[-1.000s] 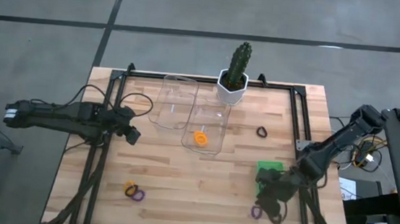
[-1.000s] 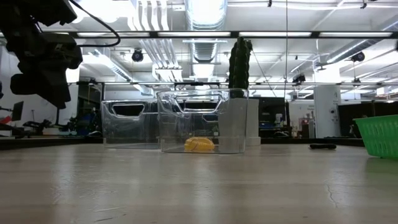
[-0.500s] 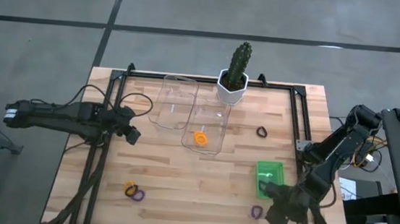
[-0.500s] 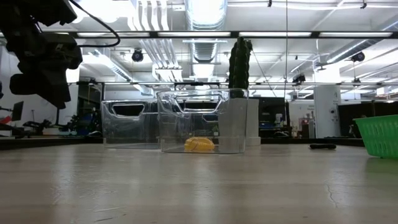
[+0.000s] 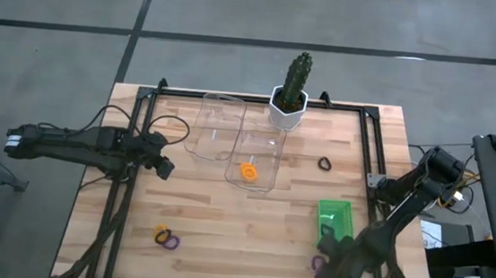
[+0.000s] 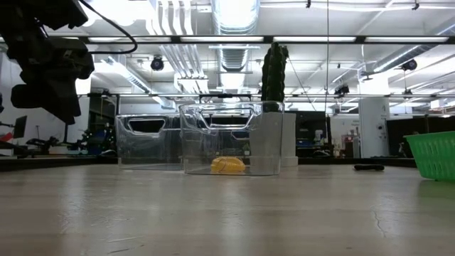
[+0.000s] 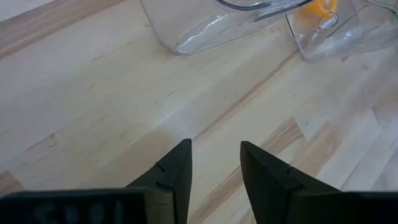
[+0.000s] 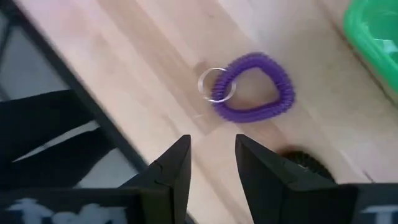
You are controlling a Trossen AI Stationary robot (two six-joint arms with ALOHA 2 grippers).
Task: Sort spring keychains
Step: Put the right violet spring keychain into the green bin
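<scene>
1. Four views, taken in turn. High view: the right claw (image 5: 334,271) hung at the table's (image 5: 223,218) near right corner beside a purple keychain (image 5: 316,263), near the green basket (image 5: 336,219); the left claw (image 5: 161,166) waited well apart.
2. Low view: an orange keychain (image 6: 227,165) lay in a clear bin (image 6: 229,139).
3. Left wrist view: fingers (image 7: 174,174) parted, empty.
4. Right wrist view: fingers (image 8: 177,168) parted, empty; the purple keychain (image 8: 252,94) lay just ahead, long axis crosswise.
</scene>
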